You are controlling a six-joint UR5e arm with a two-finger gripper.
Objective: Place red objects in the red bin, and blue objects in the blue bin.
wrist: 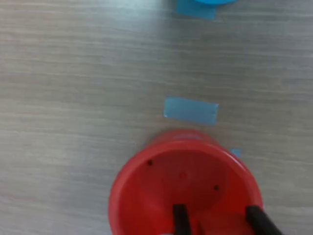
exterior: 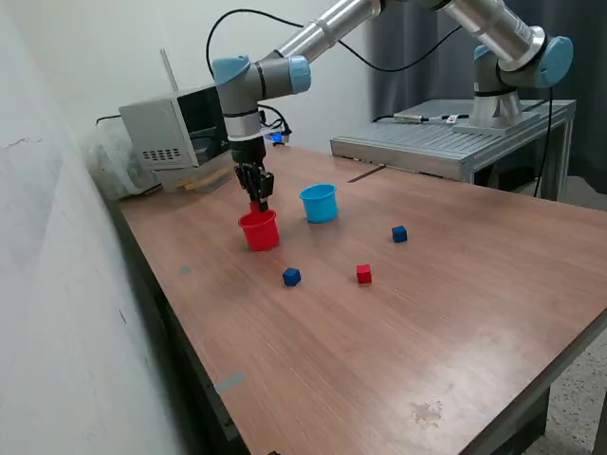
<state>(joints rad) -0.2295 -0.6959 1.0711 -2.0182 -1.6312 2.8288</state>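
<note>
My gripper (exterior: 258, 201) hangs straight over the red bin (exterior: 259, 231), a small red cup near the exterior view's left. It is shut on a red cube (exterior: 256, 206) just above the rim. In the wrist view the two black fingers (wrist: 180, 219) frame that cube (wrist: 215, 227) over the cup's open mouth (wrist: 161, 191). The light-blue bin (exterior: 320, 203) stands just beyond, and its edge (wrist: 210, 1) barely shows in the wrist view. On the table lie another red cube (exterior: 364, 274) and two dark-blue cubes (exterior: 291, 276) (exterior: 399, 233).
A grey box-shaped device (exterior: 175, 128) sits at the back left of the exterior view. A metal platform (exterior: 446, 142) carries the arm's base at the back right. A wall runs along the left. Blue tape patches (wrist: 190, 109) mark the wooden table (exterior: 398, 341).
</note>
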